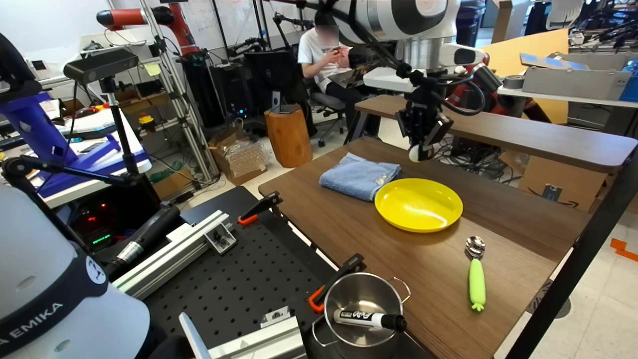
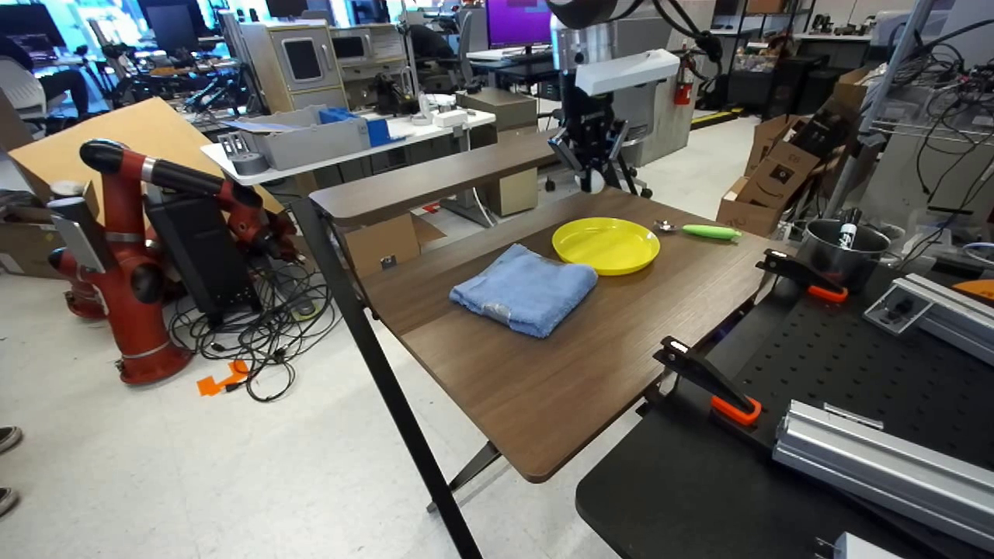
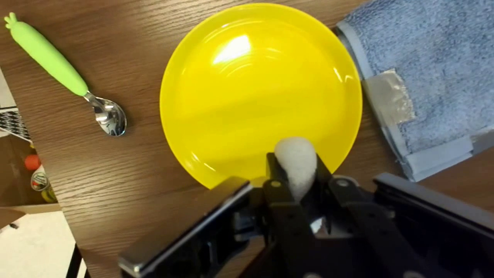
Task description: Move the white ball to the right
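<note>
Round yellow plate (image 3: 254,88): round white ball (image 3: 295,152) aloft, 5 o'clock, wrist vw;
Black gripper (image 3: 300,168): jaws gripping ball; rightward set-down prob. pending

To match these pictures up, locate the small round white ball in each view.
In an exterior view: white ball, right of centre, just above middle.
In an exterior view: ball, right of centre, upper half.
Wrist view: ball, right of centre, just below middle.
Shared landmark: round, glossy yellow plate.
</note>
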Robot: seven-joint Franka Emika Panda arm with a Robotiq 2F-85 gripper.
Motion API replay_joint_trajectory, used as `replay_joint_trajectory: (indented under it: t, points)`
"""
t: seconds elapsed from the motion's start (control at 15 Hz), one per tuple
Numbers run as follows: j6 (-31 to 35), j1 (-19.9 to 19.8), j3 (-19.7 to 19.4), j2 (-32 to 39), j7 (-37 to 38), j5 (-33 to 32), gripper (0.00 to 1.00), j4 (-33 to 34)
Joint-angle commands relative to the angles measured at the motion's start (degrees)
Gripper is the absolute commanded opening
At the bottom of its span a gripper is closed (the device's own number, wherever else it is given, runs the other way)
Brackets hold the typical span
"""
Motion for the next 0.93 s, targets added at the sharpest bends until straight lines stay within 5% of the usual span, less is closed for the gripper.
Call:
replay_joint_trajectory:
  t: [0.0, 0.87]
  points:
    - [0.42, -4.08, 1.74, 1.13, -3.22, 4.97, 0.05, 1.96]
    - [-4.57, -11.95, 2.04, 12.88, -3.80, 14.81, 0.05, 16.05]
